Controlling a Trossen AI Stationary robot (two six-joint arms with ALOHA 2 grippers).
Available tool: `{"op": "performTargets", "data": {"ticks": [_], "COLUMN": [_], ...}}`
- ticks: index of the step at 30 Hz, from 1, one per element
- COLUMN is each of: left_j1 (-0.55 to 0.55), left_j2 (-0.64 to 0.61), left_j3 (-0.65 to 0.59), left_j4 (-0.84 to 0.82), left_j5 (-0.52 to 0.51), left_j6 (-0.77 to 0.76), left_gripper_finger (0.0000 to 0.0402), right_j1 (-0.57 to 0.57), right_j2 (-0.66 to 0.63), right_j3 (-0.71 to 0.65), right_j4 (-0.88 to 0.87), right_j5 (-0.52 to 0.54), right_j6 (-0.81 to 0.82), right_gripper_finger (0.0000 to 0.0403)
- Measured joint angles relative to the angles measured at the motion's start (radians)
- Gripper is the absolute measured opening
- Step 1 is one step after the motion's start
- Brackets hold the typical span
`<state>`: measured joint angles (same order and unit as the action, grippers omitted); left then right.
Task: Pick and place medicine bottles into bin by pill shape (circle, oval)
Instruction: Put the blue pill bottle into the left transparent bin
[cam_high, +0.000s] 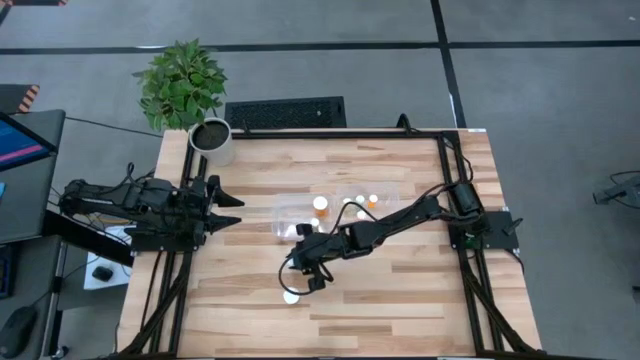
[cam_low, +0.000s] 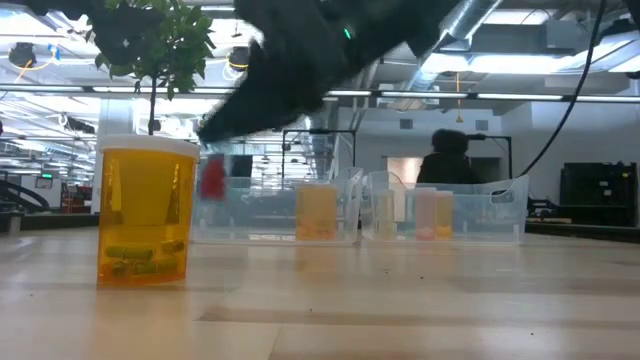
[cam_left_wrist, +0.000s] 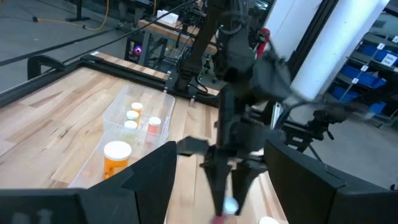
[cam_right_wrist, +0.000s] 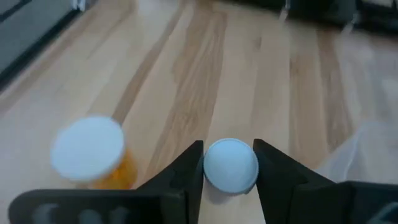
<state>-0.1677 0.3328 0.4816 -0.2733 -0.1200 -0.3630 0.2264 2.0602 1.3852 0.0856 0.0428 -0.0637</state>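
Observation:
My right gripper (cam_high: 303, 268) is at mid-table, slanting down, shut on a white-capped medicine bottle (cam_right_wrist: 231, 165). The bottle shows as a reddish blur in the low view (cam_low: 212, 178), above the tabletop. An orange bottle with a white cap (cam_right_wrist: 88, 153) stands upright on its base on the table just beside the gripper, and also shows in the high view (cam_high: 291, 295) and the low view (cam_low: 145, 212). Several more bottles stand in two clear bins (cam_high: 288, 210) (cam_high: 385, 190). My left gripper (cam_high: 228, 208) waits open at the table's left edge. My right gripper pinches the bottle's round white cap (cam_right_wrist: 214, 177) between its two fingers, one on each side. The fingers come from above, slanting down. The bottle hangs upright below them, clear of the table.
The two clear bins stand side by side just beyond my right gripper, toward the far edge. A white plant pot (cam_high: 212, 140) with a green plant stands at the far left corner. Bare wood lies toward the near edge.

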Motion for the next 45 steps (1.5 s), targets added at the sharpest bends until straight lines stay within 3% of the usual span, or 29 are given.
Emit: {"op": "performTargets", "data": {"ticks": [7,15,29,45], "left_j1": [0.0,0.0,0.0,-0.001], "left_j2": [0.0,0.0,0.0,0.0], "left_j3": [0.0,0.0,0.0,0.0], "left_j4": [-0.008,-0.012,-0.016,-0.021], "left_j5": [0.0,0.0,0.0,0.003], "left_j6": [0.0,0.006,0.023,0.037], "left_gripper_finger": [0.0235,0.0235,0.0235,0.0235], "right_j1": [-0.028,-0.135,-0.277,-0.293], "right_j2": [-0.123,-0.218,-0.019,0.102], "right_j3": [0.037,0.039,0.042,0.033], "right_j4": [-0.111,-0.141,-0.022,0.041], "right_j5": [-0.001,0.006,-0.015,-0.025], "right_j6": [-0.1,-0.121,-0.044,0.004], "right_gripper_finger": [0.0129,0.0133,0.0131,0.0131]}}
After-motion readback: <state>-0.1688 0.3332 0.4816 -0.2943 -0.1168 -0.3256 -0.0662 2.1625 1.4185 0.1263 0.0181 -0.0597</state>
